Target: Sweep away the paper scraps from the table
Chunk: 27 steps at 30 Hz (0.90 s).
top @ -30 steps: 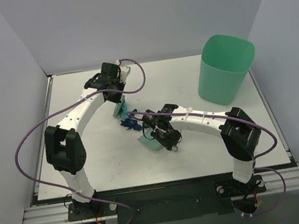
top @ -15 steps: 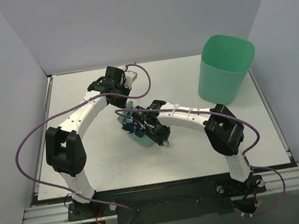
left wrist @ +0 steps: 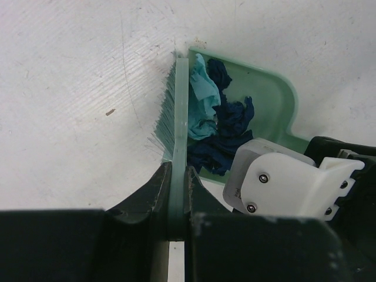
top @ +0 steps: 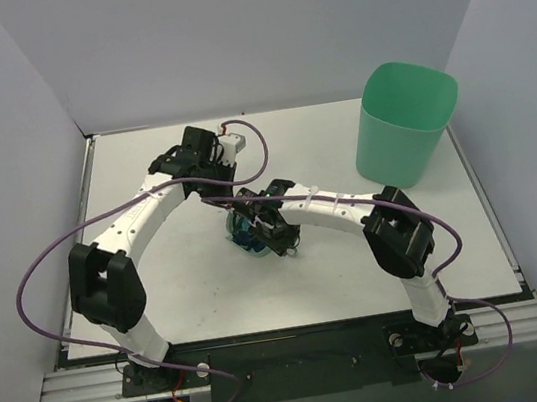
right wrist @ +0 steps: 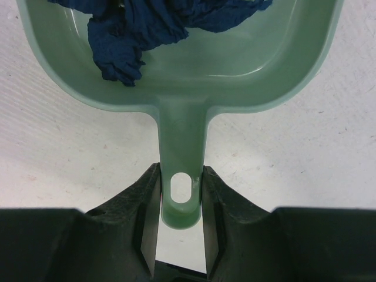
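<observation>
The left gripper (left wrist: 176,179) pinches the green brush (left wrist: 178,111) tight. The right gripper (right wrist: 181,187) squeezes the dustpan (right wrist: 176,82) by its handle. The paper scraps (left wrist: 217,117) sit piled in the pan on the table (left wrist: 70,88). If the pan tips while lifting, scraps could tumble out. A second ago the pan was farther from the brush, with dark scraps loose between them.

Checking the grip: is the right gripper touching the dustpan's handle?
Touching. The right wrist view shows the right gripper with fingers pressed against both sides of the dustpan handle.
</observation>
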### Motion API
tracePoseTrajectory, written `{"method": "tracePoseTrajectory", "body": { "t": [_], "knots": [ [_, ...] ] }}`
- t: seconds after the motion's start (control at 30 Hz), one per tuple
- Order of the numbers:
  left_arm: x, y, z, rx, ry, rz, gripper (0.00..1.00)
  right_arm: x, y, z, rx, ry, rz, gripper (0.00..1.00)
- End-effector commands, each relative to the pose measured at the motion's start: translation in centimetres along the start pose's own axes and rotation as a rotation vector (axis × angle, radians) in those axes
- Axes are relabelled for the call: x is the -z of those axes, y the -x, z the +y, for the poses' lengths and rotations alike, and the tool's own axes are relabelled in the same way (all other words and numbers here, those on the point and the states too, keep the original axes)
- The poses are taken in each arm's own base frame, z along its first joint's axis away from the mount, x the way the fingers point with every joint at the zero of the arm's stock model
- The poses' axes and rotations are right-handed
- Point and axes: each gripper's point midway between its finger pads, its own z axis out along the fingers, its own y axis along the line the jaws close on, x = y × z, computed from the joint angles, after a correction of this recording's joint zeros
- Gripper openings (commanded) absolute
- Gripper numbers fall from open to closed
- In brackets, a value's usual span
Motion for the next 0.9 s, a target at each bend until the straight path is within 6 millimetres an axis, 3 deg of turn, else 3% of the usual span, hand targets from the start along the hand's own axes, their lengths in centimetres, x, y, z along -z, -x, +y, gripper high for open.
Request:
{"method": "tracePoseTrajectory", "body": {
  "t": [0.0,0.4,0.7,0.87],
  "knots": [
    [1.6,-1.2,-1.7,0.053,-0.054,0.017,0.0,0.5,1.3,-0.8,-0.022,-0.04,-0.063,0.0],
    [5.5,2.1,-0.4,0.147,0.066,-0.112,0.0,1.1,0.7,-1.4,-0.075,-0.061,-0.16,0.0],
    [9.7,5.0,0.5,0.176,0.129,-0.243,0.0,1.2,0.1,-1.5,-0.093,-0.062,-0.185,0.0],
    [10.5,5.7,0.5,0.171,0.13,-0.25,0.0,1.5,0.1,-1.7,-0.103,-0.068,-0.204,0.0]
  ]
}}
